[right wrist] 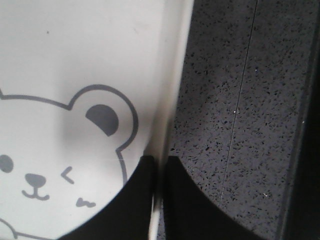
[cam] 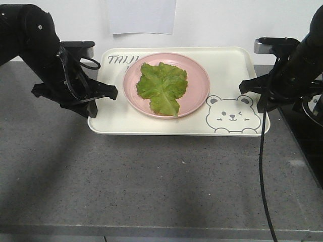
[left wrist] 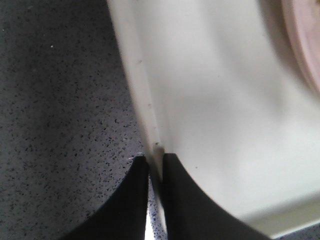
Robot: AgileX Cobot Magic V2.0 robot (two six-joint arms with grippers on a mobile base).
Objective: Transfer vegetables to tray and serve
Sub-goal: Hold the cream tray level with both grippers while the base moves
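Lettuce [cam: 162,85] lies on the pink plate [cam: 198,75], centred on the tray [cam: 232,60]: transfer looks done, serving remains. Left wrist: left hand [left wrist: 155,159] clenched on the tray's nine-o'clock rim. Right wrist: right hand [right wrist: 161,160] grips its three-o'clock rim by the bear face [right wrist: 50,165].

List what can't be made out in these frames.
- Lettering on the tray, front view: the pink plate covers everything after TAIJI.
- The lettuce: outside both wrist views; left wrist catches only a blurred plate edge.
- Wrist views: left claw and right claw pinch the tray rim; bottom edge cuts off their bases.
- How far the tray is lifted off the counter: no view settles it.
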